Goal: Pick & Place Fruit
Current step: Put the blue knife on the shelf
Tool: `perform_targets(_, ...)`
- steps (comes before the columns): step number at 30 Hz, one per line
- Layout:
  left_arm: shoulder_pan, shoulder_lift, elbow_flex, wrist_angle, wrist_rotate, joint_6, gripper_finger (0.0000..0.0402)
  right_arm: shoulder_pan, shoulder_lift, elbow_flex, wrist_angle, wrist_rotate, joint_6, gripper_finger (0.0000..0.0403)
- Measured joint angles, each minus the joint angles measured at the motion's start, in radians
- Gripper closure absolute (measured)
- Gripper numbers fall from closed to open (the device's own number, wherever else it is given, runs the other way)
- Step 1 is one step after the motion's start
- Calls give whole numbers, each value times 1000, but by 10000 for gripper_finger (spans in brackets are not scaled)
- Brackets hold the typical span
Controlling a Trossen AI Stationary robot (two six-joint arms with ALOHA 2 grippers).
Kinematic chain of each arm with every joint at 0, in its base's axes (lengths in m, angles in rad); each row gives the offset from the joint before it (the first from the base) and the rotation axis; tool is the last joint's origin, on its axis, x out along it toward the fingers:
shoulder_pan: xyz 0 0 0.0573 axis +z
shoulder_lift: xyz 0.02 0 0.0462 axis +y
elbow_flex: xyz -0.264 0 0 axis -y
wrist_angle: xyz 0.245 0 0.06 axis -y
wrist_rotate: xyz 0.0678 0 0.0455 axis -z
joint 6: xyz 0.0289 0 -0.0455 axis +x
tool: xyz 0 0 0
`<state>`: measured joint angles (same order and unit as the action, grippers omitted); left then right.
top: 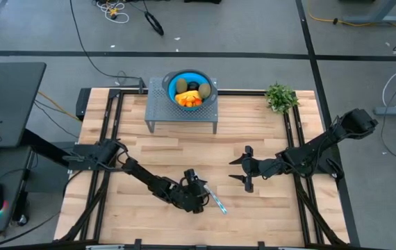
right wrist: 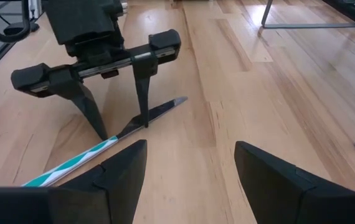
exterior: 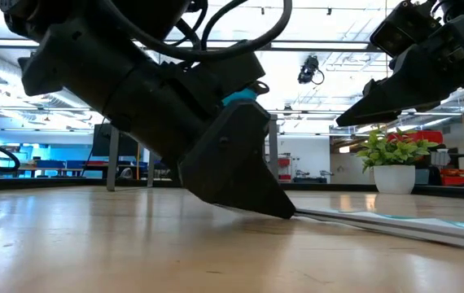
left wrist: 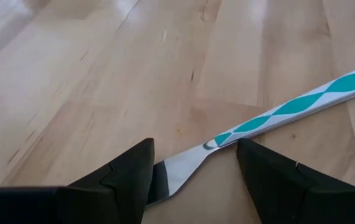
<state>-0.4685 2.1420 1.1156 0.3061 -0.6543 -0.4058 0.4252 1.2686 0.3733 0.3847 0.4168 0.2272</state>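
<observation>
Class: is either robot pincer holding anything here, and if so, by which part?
Nothing is held. The left pincer stands open astride the knife at its blade; the right pincer hangs open and empty.

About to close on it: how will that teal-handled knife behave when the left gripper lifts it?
The knife looks thin and stiff, lying flat on the table, so probably hard to get under. Its shiny blade may slip between the left gripper's open fingers. Gripped at the blade, the handle would likely droop.

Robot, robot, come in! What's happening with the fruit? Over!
Left gripper open, straddling knife blade on table. Right gripper open, waiting mid-table. Fruit in blue bowl on rack. Nothing blocking.
</observation>
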Motion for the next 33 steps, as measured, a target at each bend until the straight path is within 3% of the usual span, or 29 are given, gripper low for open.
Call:
perform_targets(12, 1, -3, 5, -126, -3, -156, 162, 0, 0, 0, -1, -1, 0, 149)
perform_targets(27, -4, -3, 5, -227, 4, -189, 162, 0, 0, 0, -12, -2, 4, 149)
perform_targets(33, -20, -62, -1, -314, 23, -210, 162, 0, 0, 0, -14, -2, 4, 149)
